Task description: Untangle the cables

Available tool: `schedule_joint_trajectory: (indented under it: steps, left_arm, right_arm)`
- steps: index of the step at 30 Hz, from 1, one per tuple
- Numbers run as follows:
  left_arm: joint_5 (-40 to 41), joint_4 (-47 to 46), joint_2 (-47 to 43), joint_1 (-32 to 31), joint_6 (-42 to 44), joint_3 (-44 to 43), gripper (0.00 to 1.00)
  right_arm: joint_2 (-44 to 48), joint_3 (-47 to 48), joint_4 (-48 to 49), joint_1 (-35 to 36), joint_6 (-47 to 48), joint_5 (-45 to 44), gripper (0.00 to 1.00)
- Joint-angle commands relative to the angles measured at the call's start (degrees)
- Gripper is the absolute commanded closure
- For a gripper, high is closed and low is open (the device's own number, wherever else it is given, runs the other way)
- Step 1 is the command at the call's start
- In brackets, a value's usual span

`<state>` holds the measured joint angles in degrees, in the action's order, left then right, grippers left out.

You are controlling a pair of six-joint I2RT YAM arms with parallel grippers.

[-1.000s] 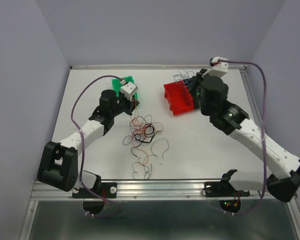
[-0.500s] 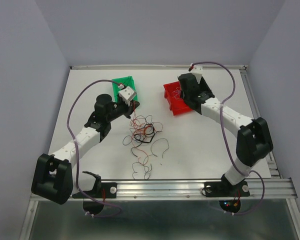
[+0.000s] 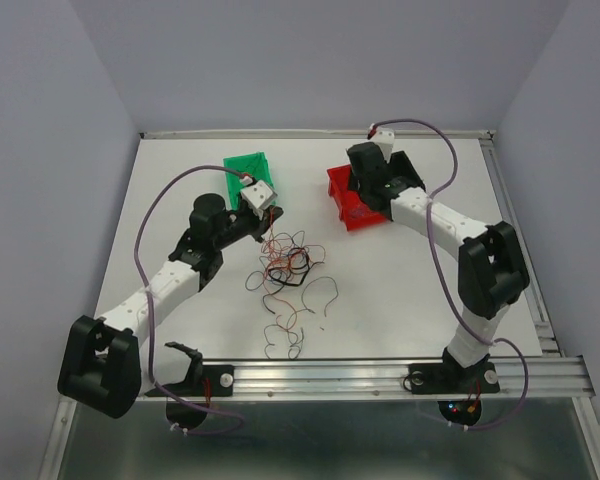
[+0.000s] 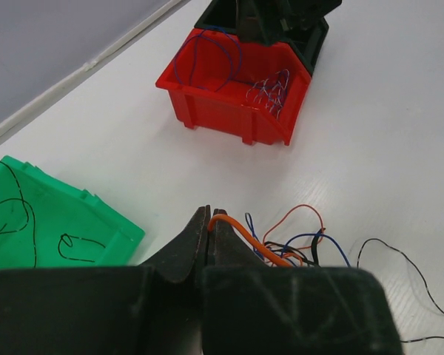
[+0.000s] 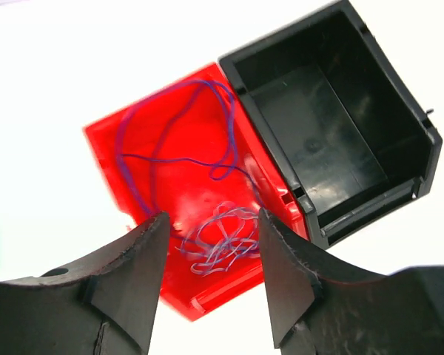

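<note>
Our left claw [image 4: 210,222] is pressed together and pinches one orange cable [image 4: 240,238]. The strand comes out from between the fingertips and curves down into the tangle just beyond and below it.

That tangle of cables [image 3: 288,262] lies on the white table [image 3: 180,180], just ahead of the left claw toward the middle. It is a loose knot of hair-thin, curly wires in red, orange, black and blue. A few single strands [image 3: 285,335] trail out from it toward our arm bases, and a black curl [image 4: 399,259] lies off to the claw's right.

To the left of this claw is the green bin [image 4: 96,222], with a few thin black wires [image 4: 81,242] lying in it.

Our right claw [image 5: 211,222] is spread and holds nothing. It hangs over the red bin [image 5: 107,151]. Directly under the gap between its fingers lies a small pale lilac bunch of wires [image 5: 214,248]. Farther from the fingers, a long blue-purple loop [image 5: 226,96] lies on the bin's floor. A black bin [image 5: 318,111] stands touching the red one, on the claw's right side.
</note>
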<state>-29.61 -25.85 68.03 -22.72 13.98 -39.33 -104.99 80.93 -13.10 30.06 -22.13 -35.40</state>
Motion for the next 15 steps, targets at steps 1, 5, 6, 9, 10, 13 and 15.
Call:
schedule_joint_trajectory:
  steps: [1,5,6,9,10,13,15]
  left_arm:
    - [-0.72,-2.81,-3.07,-0.66,1.40,1.01,1.00]
    - [-1.33,-2.54,-4.48,-0.83,1.49,0.84,1.00]
    - [-1.85,-2.11,-4.75,-0.92,1.58,0.31,1.00]
    - [-4.58,0.44,-6.33,-1.10,1.75,-1.62,1.00]
    - [-6.06,1.05,-6.77,-1.10,1.75,-2.06,1.00]
    - [-8.44,3.34,-9.57,-2.41,2.11,-3.99,1.00]
    - [-10.20,6.06,-10.37,-3.29,2.11,-6.70,1.00]
  right_arm:
    - [11.01,-2.78,3.08,-0.18,-1.60,5.65,0.43]
    - [19.98,-14.27,7.37,0.43,-2.13,20.25,0.42]
    - [24.09,-17.26,9.57,0.78,-1.87,23.24,0.39]
    - [30.87,-30.45,21.95,1.40,-1.51,35.02,0.30]
    - [32.29,-33.96,29.81,1.49,-2.03,38.18,0.28]
    - [33.53,-40.31,40.33,2.10,-2.92,47.07,0.27]
    - [32.75,-40.41,42.10,3.50,-0.65,50.07,0.26]
